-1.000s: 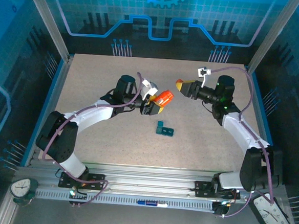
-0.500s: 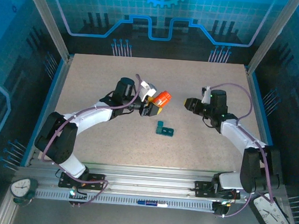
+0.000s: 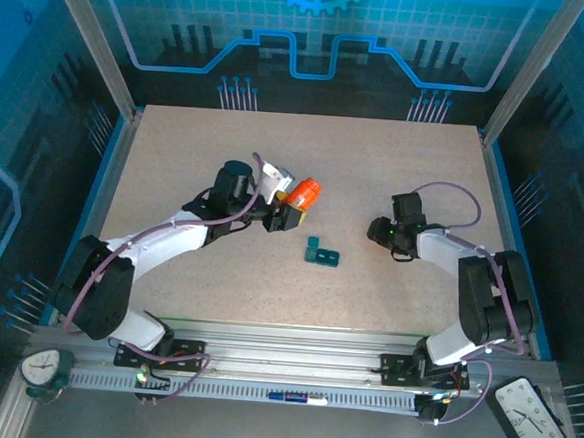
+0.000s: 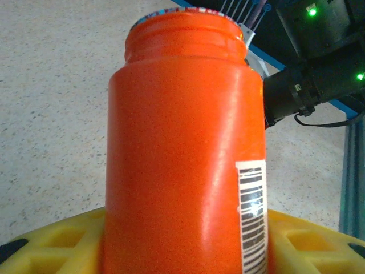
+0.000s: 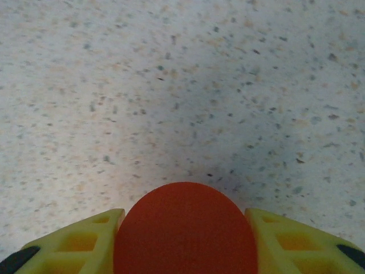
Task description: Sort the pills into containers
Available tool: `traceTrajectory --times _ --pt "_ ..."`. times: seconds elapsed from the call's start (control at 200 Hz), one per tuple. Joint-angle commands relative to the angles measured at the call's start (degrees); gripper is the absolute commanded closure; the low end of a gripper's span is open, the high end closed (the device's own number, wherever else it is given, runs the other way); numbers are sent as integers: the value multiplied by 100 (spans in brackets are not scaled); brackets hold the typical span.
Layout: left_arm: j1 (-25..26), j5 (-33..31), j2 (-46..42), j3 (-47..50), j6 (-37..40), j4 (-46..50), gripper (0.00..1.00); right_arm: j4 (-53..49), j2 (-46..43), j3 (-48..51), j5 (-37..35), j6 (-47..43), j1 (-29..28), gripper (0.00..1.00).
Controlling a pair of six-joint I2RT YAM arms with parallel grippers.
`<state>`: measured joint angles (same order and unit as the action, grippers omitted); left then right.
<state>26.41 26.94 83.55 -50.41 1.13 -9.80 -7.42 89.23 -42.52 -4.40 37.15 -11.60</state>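
My left gripper (image 3: 289,213) is shut on an orange bottle (image 3: 302,192) at mid-table, left of centre. Close up, the bottle (image 4: 182,160) stands upright between the yellow fingers (image 4: 51,242); its threaded mouth has no cap and a barcode label runs down its right side. The dark-teal pill box, the containers (image 3: 322,252), lies on the table just near-right of the bottle. My right gripper (image 3: 378,231) sits low over the table at the right, shut on a round orange-red cap (image 5: 185,234) between its yellow fingers (image 5: 296,242). The pills are hidden.
The speckled tabletop (image 3: 197,142) is walled by blue panels and metal posts (image 3: 94,45). An aluminium rail (image 3: 282,364) runs along the near edge, with a clock (image 3: 43,368) at its left end and another clock (image 3: 531,418) at its right. The right arm (image 4: 319,74) shows behind the bottle.
My right gripper has come down and nearer with the cap, from raised at the back right to low over the table. The left gripper has shifted the bottle slightly left and stood it more upright.
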Motion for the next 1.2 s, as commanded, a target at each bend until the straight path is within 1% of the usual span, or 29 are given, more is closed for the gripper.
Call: traceTrajectory --times 0.0,0.1,0.19,0.24,0.345,0.43,0.6,0.735,0.85,0.916,1.096,1.191 --pt "9 -429 -280 114 -203 -236 100 -162 158 -199 -336 178 -91 58" --pt "11 -686 -419 223 -270 -316 100 -181 280 -248 -367 188 -119 56" --pt "10 -780 -520 293 -313 -346 100 -205 363 -289 -377 180 -148 53" --pt "11 -824 -575 310 -323 -329 100 -237 401 -324 -376 163 -170 48" --pt "13 -913 -661 345 -359 -294 100 -343 478 -428 -369 53 -202 34" --pt "13 -951 -721 344 -372 -195 100 -458 382 -502 -299 -46 -225 29" --pt "20 -1141 -884 441 -461 -84 100 -588 -307 -428 -284 -160 -374 28" --pt "21 -1268 -958 557 -602 -55 100 -641 -662 -407 -119 -373 -635 28" --pt "27 -1328 -989 635 -699 -10 100 -510 -600 -437 285 -593 -777 31" --pt "30 -1357 -998 685 -713 -4 100 -452 -449 -493 460 -637 -829 36" --pt "56 -1428 -1040 763 -767 65 100 -215 138 -674 843 -621 -997 61" --pt "66 -1472 -1068 779 -750 143 100 -156 430 -757 923 -635 -1136 69"
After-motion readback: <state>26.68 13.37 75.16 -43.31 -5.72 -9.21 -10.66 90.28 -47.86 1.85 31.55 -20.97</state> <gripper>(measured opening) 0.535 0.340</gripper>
